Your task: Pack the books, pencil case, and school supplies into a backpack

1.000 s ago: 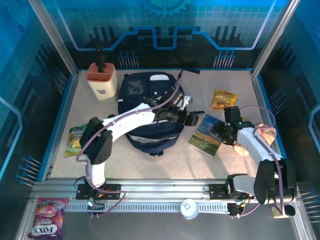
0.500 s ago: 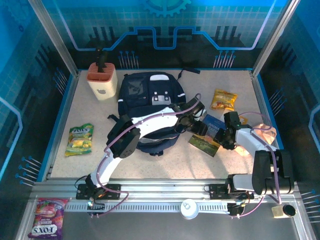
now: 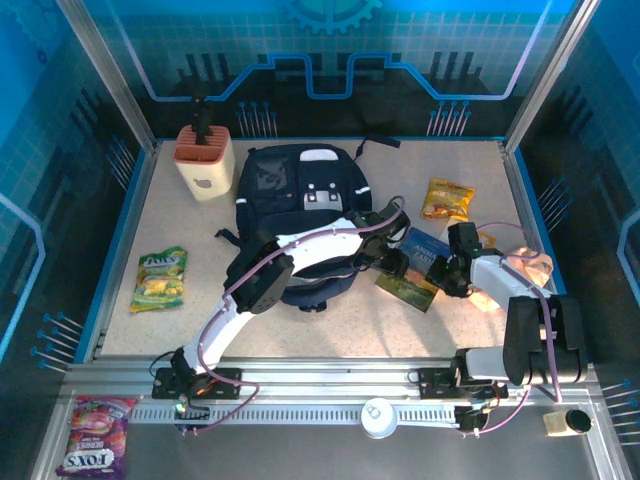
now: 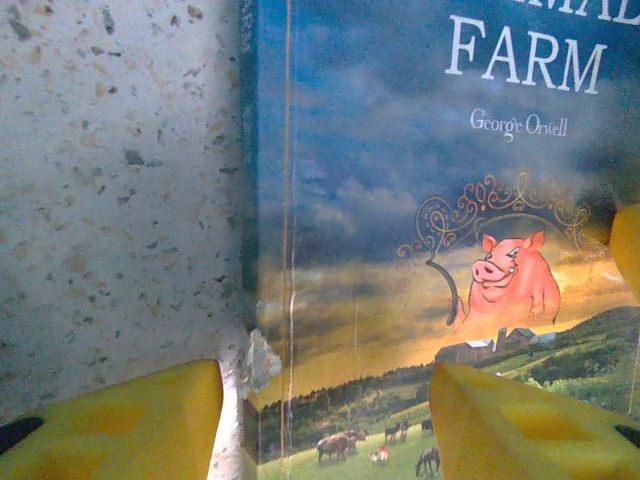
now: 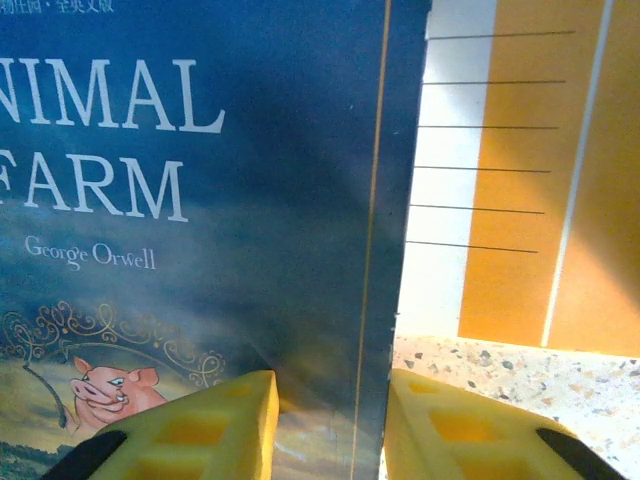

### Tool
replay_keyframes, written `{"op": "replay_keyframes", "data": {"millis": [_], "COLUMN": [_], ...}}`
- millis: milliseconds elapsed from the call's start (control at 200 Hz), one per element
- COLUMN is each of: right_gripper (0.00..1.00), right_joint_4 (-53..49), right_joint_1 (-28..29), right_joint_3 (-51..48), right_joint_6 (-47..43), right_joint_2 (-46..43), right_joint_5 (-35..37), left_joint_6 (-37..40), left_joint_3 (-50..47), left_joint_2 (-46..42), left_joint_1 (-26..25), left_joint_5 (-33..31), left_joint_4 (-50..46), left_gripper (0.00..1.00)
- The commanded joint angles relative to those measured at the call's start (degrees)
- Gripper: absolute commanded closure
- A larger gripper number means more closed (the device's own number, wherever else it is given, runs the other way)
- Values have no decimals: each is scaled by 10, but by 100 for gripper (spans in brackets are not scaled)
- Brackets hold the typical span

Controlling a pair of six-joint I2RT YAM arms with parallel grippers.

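Okay so progress-wise this looks like early-to-middle going, not close to done. The landscape-cover book (image 3: 408, 286) (Animal Farm, pig on the front) lies flat on the tabletop (image 3: 175, 225) just to the right of the backpack (image 3: 290, 185), so it's not packed yet, and both arms are bunched up over it. The left claw (image 4: 325, 420) stands fairly wide, straddling the spine edge with one finger over bare tabletop and the other over the cover, so it has no hold on anything. The right claw (image 5: 330, 430) is pinched down narrow across the opposite edge of the cover, and I honestly can't tell if it's got a real grip or is just sitting there. An orange-and-white lined thing (image 5: 500, 180) peeks out right beside that edge. What's already inside the backpack I can't tell, since the left arm crosses it. My guess is getting this book up off the surface is the current job, then into the bag. The surface is a pale speckled stone-look top holding a green snack packet (image 3: 160, 278), a yellow-orange one (image 3: 447, 198) and a beige holder (image 3: 205, 165), all boxed in by a blue-lit cell with metal posts and clear panels.
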Motion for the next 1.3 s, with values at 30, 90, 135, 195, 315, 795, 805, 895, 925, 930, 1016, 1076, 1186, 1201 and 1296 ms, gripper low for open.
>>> {"op": "replay_keyframes", "data": {"millis": [30,90,135,195,315,795,805,895,925,930,1016,1076,1186,1201,1296], "right_gripper": [67,65,64,61,59,66,66,67,67,67,68,69,69,69,69], "right_joint_4": [-1,-8,-15,-31,-30,33,33,38,40,41,47,57,71,73,82], "right_joint_1": [-4,-4,-4,-4,-3,16,16,17,17,17,14,9,-1,-1,-1], "right_joint_3": [-7,-5,-5,-4,-13,-17,-17,-14,-14,-14,-14,-19,-25,-25,-24], "right_joint_6": [-2,2,5,14,22,36,36,36,35,35,36,40,43,42,42], "right_joint_2": [10,5,-2,-10,-19,29,30,28,28,28,25,20,13,12,9], "right_joint_5": [-18,-11,-1,22,22,-74,-75,-85,-89,-90,-97,-97,-102,-103,-116], "left_joint_6": [-12,-16,-17,-20,-21,-42,-42,-41,-45,-46,-66,-74,-90,-95,-122], "left_joint_3": [25,29,30,31,32,64,65,72,74,75,76,77,65,60,19], "left_joint_2": [19,24,26,28,32,59,59,50,44,42,8,-20,-62,-66,-88], "left_joint_1": [-1,-1,-1,-1,-1,0,0,1,2,3,8,9,14,15,21], "left_joint_5": [17,21,27,29,30,58,61,94,110,113,163,174,181,184,211], "left_joint_4": [-22,-26,-25,-25,-29,-65,-66,-65,-64,-64,-48,-38,-28,-25,6], "left_gripper": [41,41,42,42,45,39,39,42,43,43,47,50,55,56,61]}}
